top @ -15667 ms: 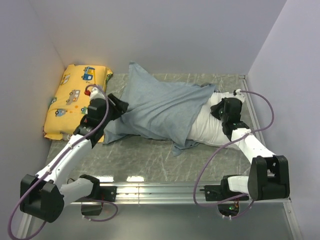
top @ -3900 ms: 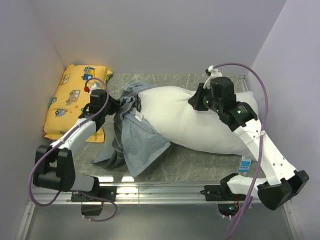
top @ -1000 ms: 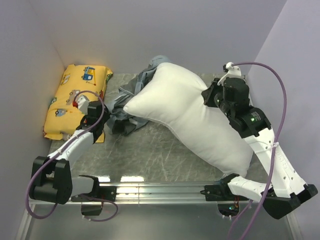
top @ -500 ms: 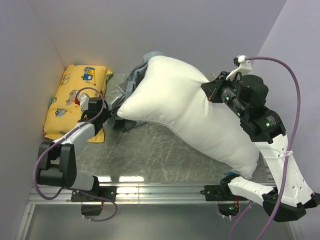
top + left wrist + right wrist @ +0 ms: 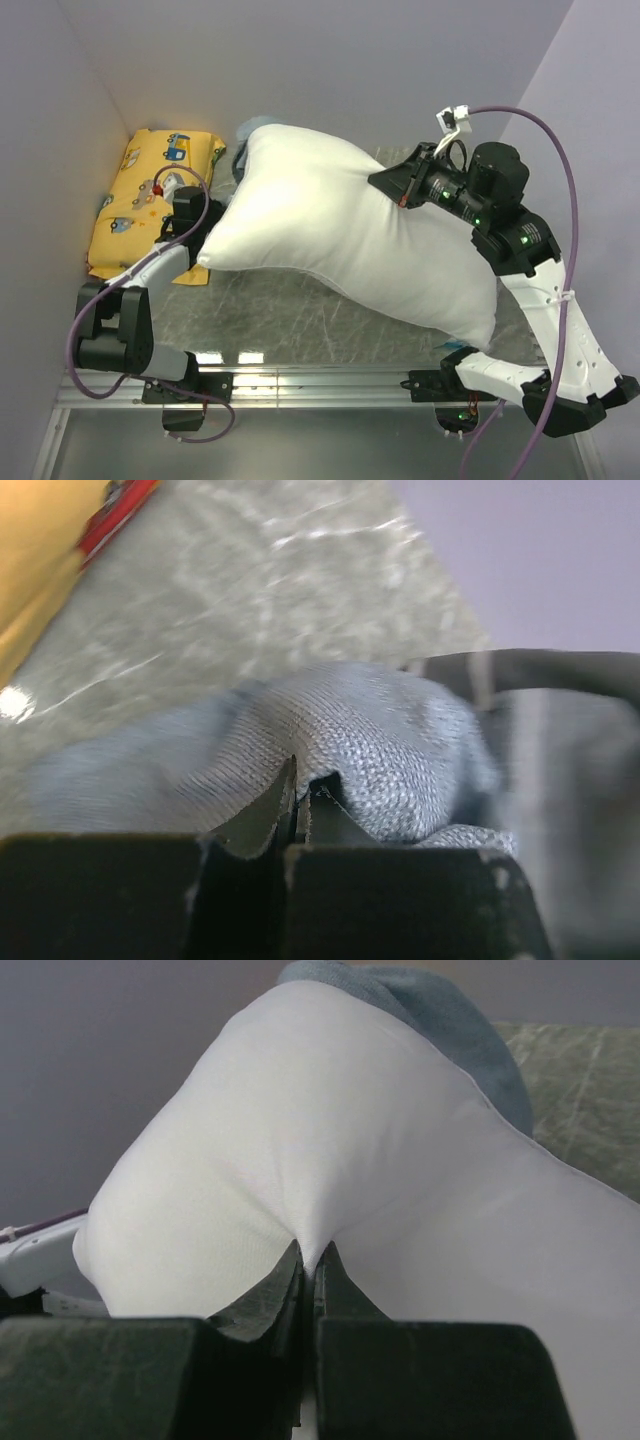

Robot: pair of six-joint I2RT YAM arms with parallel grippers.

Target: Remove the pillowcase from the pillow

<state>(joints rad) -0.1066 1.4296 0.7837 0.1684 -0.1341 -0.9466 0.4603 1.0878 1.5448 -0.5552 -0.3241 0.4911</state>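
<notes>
Left gripper is pinching the pillowcase at the left end of the pillow. Right gripper is clamped on the pillow itself, so pulling right probably frees it.

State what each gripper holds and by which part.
The left gripper pinches a fold of the pillowcase; the right gripper pinches a pucker on the pillow.

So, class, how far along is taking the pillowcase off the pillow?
Nearly done: the pillow is almost bare, a bit of pillowcase showing behind its far corner. In hand: right gripper pinches the pillow, left gripper pinches the pillowcase. Left: pull them fully apart.
</notes>
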